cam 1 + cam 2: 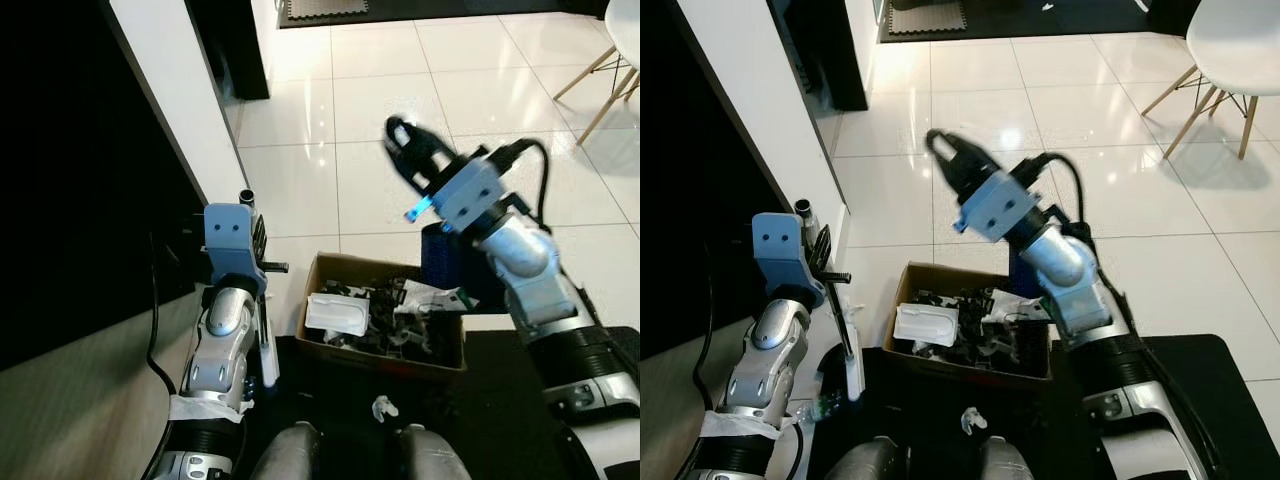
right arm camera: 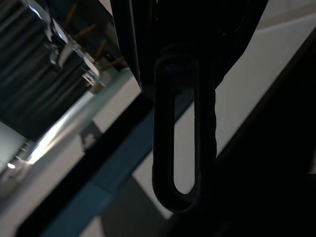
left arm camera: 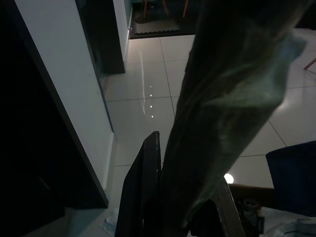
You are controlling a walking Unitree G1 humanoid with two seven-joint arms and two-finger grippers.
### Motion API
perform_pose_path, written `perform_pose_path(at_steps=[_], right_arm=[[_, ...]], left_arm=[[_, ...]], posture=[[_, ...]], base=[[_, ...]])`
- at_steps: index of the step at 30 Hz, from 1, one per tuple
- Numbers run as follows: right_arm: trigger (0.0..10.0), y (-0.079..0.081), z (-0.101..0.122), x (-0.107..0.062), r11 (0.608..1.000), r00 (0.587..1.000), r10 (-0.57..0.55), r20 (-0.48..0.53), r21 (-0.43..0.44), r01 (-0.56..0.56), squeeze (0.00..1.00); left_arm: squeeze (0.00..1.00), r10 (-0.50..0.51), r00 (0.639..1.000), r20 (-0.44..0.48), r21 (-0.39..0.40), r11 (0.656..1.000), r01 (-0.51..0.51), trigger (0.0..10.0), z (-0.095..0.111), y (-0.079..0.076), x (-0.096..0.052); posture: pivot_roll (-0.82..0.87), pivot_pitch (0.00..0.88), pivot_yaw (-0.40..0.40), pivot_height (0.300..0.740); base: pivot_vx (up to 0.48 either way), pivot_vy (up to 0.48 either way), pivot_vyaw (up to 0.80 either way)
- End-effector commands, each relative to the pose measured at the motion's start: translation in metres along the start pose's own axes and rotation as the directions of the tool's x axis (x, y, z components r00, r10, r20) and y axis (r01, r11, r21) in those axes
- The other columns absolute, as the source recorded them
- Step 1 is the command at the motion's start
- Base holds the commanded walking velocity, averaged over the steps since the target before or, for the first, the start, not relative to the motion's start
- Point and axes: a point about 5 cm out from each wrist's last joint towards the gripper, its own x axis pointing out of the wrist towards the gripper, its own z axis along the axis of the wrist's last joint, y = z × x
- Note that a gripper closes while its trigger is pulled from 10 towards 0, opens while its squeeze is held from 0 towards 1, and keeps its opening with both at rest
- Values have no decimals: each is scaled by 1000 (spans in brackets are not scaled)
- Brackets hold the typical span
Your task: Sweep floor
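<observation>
the right gripper [image 1: 940, 143] is raised over the white tiled floor [image 1: 480, 90], fingers closed on the black handle of a dustpan. the left gripper [image 1: 255, 235] sits low by the white wall [image 1: 170, 80], clamped on a slim upright handle [image 1: 845, 325]. a cardboard box [image 1: 385, 355] of dark scraps rests on the floor between the arms, the blue dustpan [image 1: 445, 262] just above its back edge

Silver arms [image 1: 225, 340], blue wrist blocks [image 1: 228, 235], black pincer fingers [image 1: 405, 140], looping black cable [image 1: 535, 160]

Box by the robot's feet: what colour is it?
Brown cardboard box, clearest in the left eye view.
</observation>
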Motion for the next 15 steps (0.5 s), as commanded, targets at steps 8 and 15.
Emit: perform_pose_path(at_steps=[8, 15], right_arm=[[10000, 18, 11, 1, 977, 972, 209, 106, -70, -202, 0], [10000, -1, 24, 9, 988, 973, 155, 169, -44, -150, 0]], left_arm=[[0, 18, 1000, 17, 20, 1000, -18, 10000, 2, 4, -1], [0, 17, 1000, 16, 21, 1000, -17, 10000, 1, 4, 0]], posture=[[-26, 87, 34, 740], [-28, 86, 38, 740]], base=[[0, 0, 0], [0, 0, 0]])
